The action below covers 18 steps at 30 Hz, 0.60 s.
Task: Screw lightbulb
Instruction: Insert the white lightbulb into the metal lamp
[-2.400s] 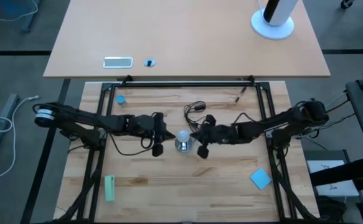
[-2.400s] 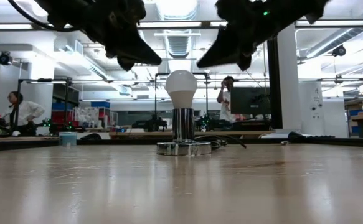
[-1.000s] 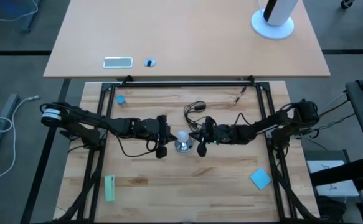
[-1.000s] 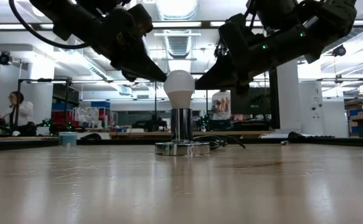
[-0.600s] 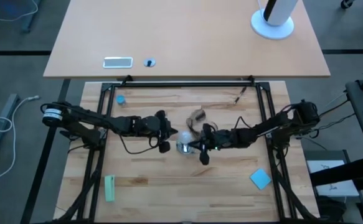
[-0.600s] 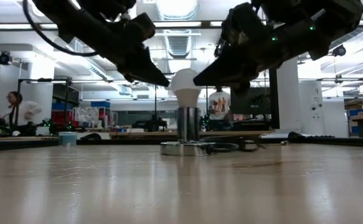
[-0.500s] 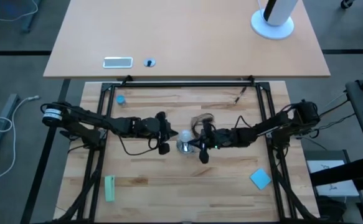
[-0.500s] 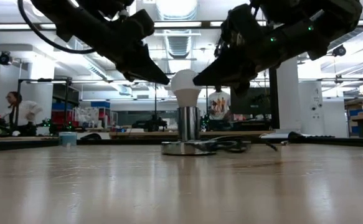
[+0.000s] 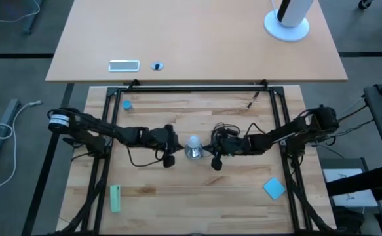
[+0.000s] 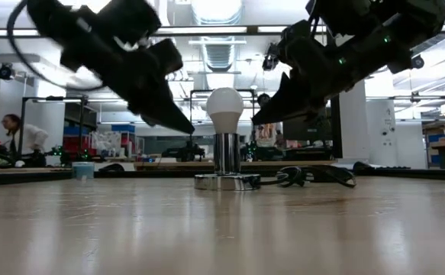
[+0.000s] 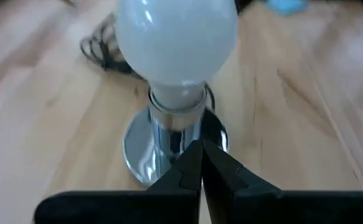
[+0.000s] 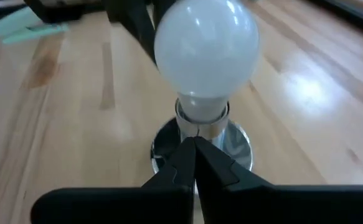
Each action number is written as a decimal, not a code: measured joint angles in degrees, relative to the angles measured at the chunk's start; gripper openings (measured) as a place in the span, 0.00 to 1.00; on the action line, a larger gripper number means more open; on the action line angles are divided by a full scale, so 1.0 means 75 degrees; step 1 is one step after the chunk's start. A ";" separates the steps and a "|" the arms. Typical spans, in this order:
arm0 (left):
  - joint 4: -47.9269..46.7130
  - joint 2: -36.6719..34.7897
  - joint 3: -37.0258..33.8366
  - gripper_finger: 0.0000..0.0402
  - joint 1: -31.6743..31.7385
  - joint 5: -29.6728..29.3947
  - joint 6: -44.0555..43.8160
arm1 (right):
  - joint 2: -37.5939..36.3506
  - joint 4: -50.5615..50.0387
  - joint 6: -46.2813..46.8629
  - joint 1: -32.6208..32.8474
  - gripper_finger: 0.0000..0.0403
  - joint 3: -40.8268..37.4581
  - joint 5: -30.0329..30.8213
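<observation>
Item: lightbulb (image 10: 224,105), standing upright in the socket (image 10: 226,163), its pale base seated in the chrome collar; you find the pair near the middle of the wooden table (image 9: 197,190). Container: the socket holds the lightbulb and nothing else; its black cord (image 10: 314,176) trails off to one side. Just beside the socket, on your left arm's side, the left gripper (image 9: 169,149) hangs with its fingers pressed together on nothing, tip aimed at the chrome stem and not touching it. Just beside the socket on the opposite side, the right gripper (image 9: 215,152) stands likewise, fingers together, empty, clear of the glass. Step in hand, by judgement: the bulb looks seated, and both arms flank it between turns or at the finish. Next move, if you need more tightening: part one pair of fingers, close them round the glass head, and twist while the socket base stays put. Farther from the socket: a blue block (image 9: 274,188) and a green block (image 9: 115,198), well apart from it.
</observation>
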 joint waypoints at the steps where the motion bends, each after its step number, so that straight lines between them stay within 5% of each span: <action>1: 0.0656 0.0111 -0.0234 0.00 0.0001 -0.0058 0.0000 | 0.0051 0.0282 -0.0072 -0.0011 0.00 -0.0074 0.0003; 5: 0.2569 0.0546 -0.0893 0.00 0.0020 -0.0554 -0.0037 | 0.0347 0.1261 -0.0205 -0.0034 0.00 -0.0310 0.0015; 9: 0.3122 0.1013 -0.1016 0.04 0.0013 -0.0553 -0.0042 | 0.0629 0.1409 -0.0042 -0.0083 0.04 -0.0295 0.0016; 18: 0.3210 0.2196 -0.0148 0.33 0.0010 -0.1003 -0.0007 | 0.0949 0.1688 -0.0066 -0.0085 0.37 -0.0094 0.0044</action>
